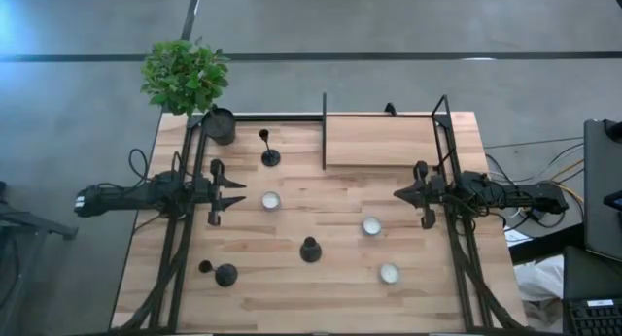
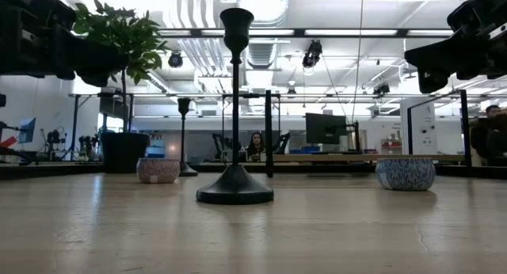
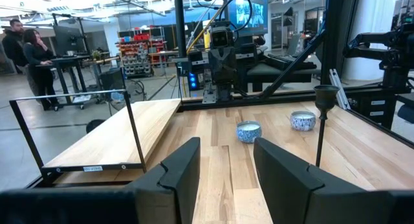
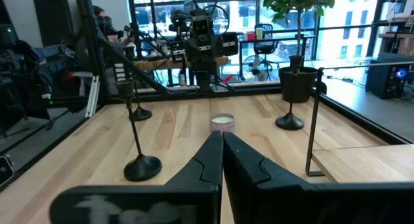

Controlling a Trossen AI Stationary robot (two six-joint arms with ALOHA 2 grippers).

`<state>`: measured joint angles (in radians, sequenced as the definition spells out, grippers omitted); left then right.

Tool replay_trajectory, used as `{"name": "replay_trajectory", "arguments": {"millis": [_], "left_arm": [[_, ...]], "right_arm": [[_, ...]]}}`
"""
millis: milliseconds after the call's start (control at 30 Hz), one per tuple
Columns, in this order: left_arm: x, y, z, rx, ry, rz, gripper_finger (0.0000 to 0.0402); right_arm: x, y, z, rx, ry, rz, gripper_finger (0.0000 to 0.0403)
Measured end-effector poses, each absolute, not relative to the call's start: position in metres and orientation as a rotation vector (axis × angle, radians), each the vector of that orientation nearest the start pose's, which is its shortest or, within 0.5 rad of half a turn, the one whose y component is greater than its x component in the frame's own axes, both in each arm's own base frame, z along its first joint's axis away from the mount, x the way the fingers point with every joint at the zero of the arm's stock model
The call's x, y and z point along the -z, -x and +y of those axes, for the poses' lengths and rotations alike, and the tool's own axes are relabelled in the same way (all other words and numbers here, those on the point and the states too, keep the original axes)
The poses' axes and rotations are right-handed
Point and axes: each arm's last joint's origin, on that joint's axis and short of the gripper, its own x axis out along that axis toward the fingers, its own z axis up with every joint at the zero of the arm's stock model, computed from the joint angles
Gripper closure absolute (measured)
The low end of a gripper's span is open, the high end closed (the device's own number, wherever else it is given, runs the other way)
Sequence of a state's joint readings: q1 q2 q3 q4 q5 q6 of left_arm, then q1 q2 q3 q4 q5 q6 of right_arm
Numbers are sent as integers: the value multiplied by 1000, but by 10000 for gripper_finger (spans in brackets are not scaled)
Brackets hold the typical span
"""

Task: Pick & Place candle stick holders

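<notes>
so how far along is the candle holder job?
Nothing looks placed yet. All three candle stick holders stand free on the table. Nothing in hand: left claw open and empty, right claw shut on nothing. All three picks remain.

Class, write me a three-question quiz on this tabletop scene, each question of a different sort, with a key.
1. True or false: the right hand is shut and holds nothing.
2. How many candle stick holders stand on the table?
3. Which stands nearest the potted plant: A) the back candle stick holder, B) the middle one, C) the front left one?

Key
1. True; the left hand is open.
2. Three.
3. A.
</notes>
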<state>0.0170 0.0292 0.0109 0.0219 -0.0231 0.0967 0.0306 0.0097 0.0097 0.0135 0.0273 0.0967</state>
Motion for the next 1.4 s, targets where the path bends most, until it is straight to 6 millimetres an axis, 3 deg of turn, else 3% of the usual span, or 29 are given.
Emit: {"name": "replay_trajectory", "arguments": {"millis": [600, 833, 933, 1233, 1400], "left_arm": [[-168, -99, 3, -45, -76, -7, 250], [-170, -99, 3, -69, 380, -46, 250], [-170, -99, 3, -66, 490, -51, 250], [-170, -99, 6, -148, 496, -75, 250], [-173, -99, 6, -145, 310, -47, 250]], "right_arm": [[-167, -98, 2, -4, -97, -13, 394], [-167, -98, 2, -4, -97, -13, 394], [-167, -98, 2, -4, -97, -13, 394], [-167, -98, 2, -4, -97, -13, 394], [-167, -98, 2, -3, -97, -13, 394]]}}
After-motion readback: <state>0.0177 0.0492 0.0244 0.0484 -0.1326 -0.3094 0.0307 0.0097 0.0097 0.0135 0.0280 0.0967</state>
